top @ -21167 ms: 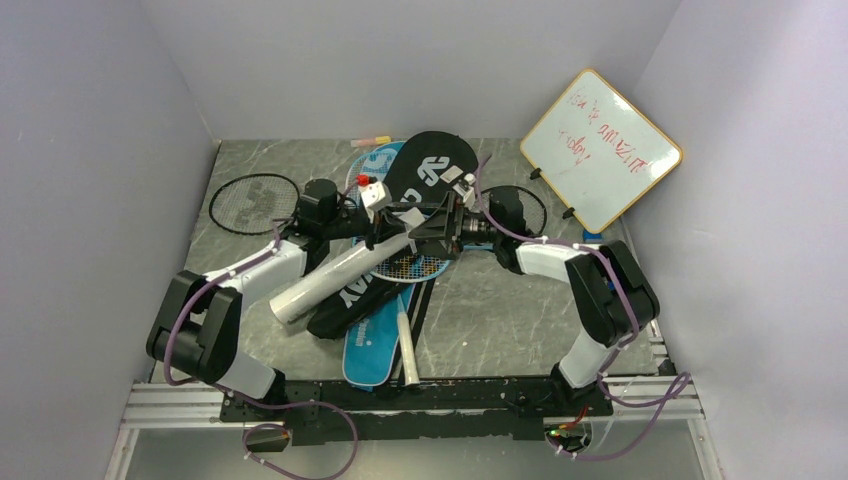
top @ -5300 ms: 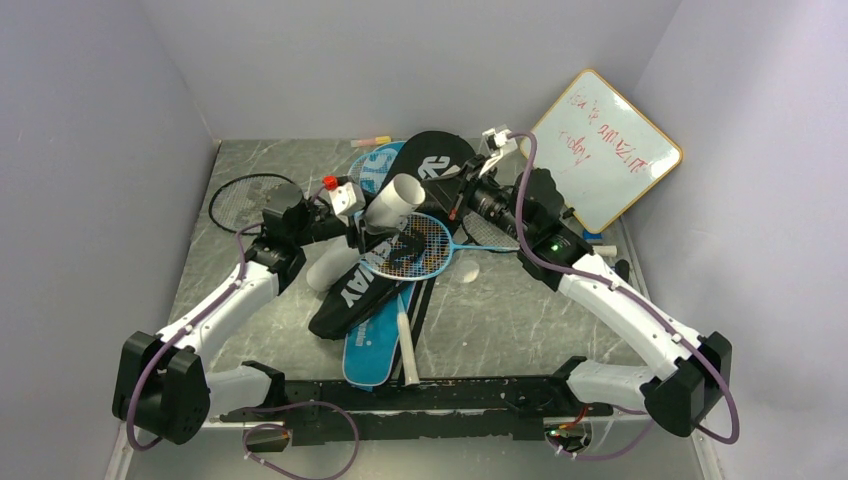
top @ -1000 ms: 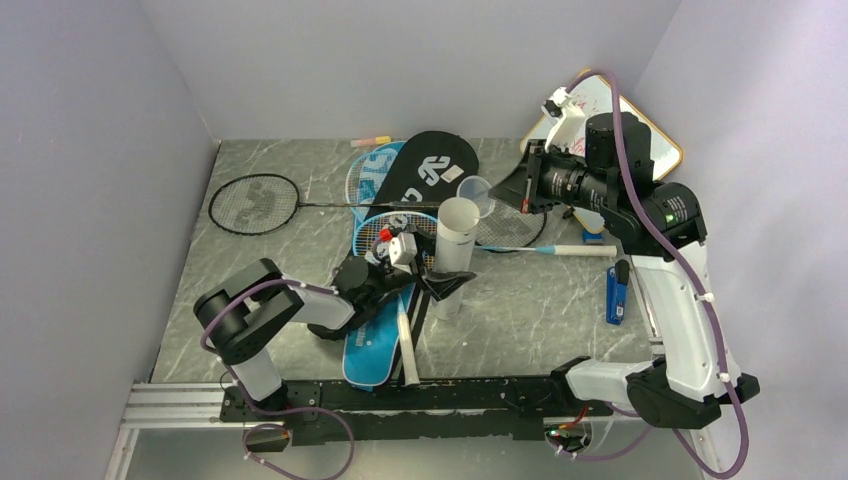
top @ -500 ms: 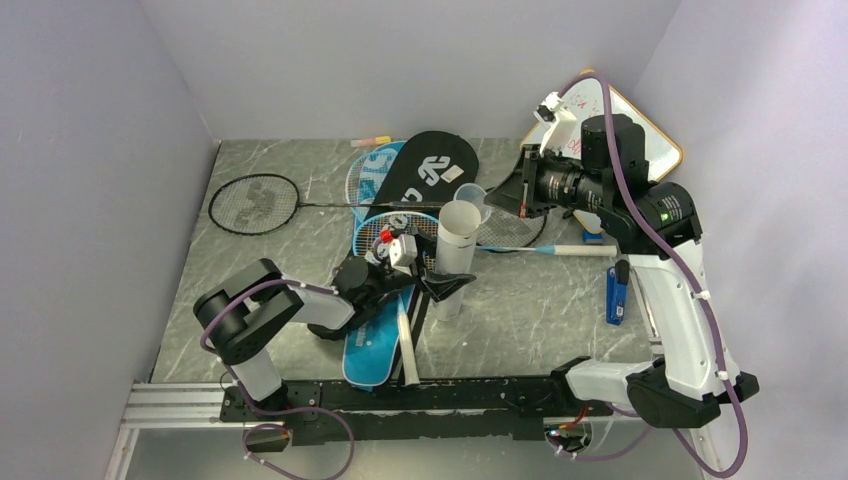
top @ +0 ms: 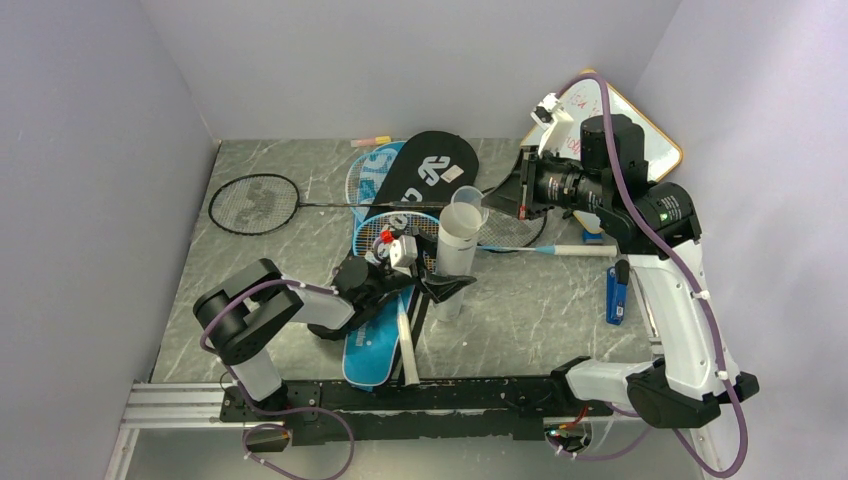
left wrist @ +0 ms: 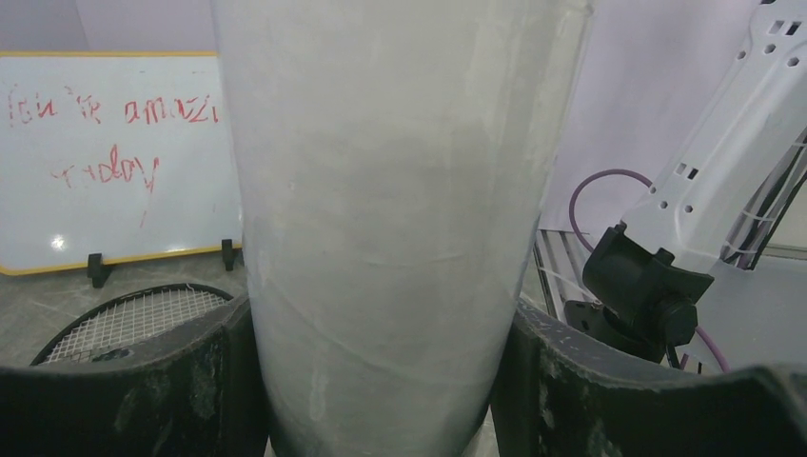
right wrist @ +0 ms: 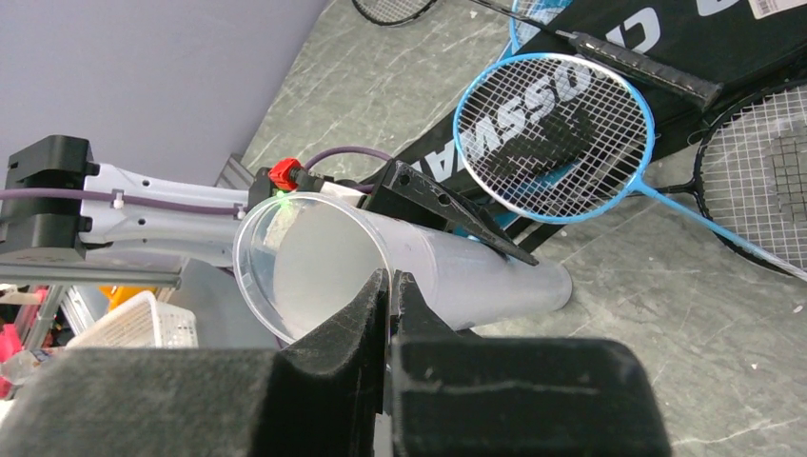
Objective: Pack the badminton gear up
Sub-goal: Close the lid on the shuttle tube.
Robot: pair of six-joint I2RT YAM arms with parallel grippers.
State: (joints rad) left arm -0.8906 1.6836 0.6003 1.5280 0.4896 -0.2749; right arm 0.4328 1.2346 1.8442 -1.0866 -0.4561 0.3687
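Note:
My left gripper (top: 441,285) is shut on the long white tube (top: 456,245) and holds it upright; in the left wrist view the tube (left wrist: 390,238) fills the gap between both fingers (left wrist: 124,390). My right gripper (right wrist: 390,286) is shut on the rim of a clear round cap (right wrist: 309,262), and this cap (top: 470,196) hangs beside the tube's open top. A light-blue racket (top: 398,232) lies on the black bag (top: 430,165) and blue bag (top: 372,350). One black racket (top: 254,203) lies at the left. Another black racket head (top: 508,232) lies under my right arm.
The orange-rimmed whiteboard (top: 655,140) stands at the back right, mostly behind my right arm. A blue stapler (top: 613,295) lies near the right wall. A small pink and yellow item (top: 370,141) sits by the back wall. A white grip (top: 405,345) lies across the blue bag.
My right gripper has risen and shut on the clear cap, beside the tube's top. The left arm has moved and brought the tube upright.

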